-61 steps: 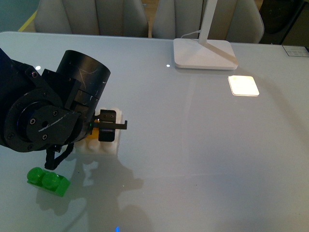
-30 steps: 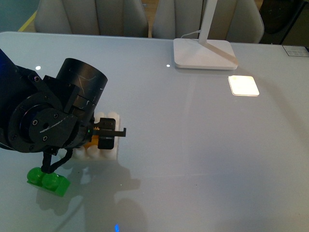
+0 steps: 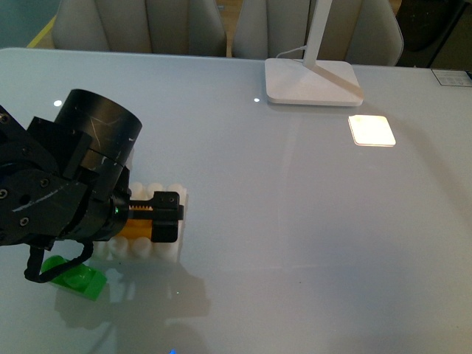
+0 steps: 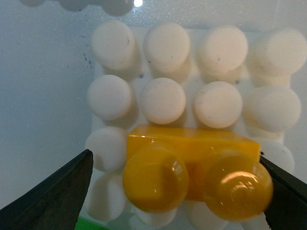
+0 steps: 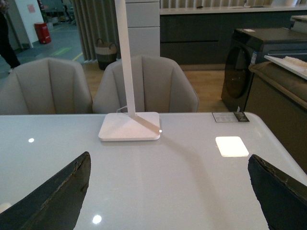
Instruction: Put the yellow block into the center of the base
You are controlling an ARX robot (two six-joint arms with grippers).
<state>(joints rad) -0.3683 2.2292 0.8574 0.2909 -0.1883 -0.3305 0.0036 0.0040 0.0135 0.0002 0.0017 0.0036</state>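
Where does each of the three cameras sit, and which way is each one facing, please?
Front view: on the robot's body, looking across the table; the left arm covers part of the base.
Left wrist view: on the left arm, looking down at the yellow block on the base's studs between the fingertips.
Right wrist view: on the right arm, facing the lamp foot and chairs.
Front and right wrist views share the lamp foot.

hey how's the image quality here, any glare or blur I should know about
Front view: a bright lamp patch glares on the table, and the left arm casts a soft shadow. Left wrist view: the yellow block is close and slightly soft, with glossy highlights on its studs. Right wrist view: sharp, evenly lit.
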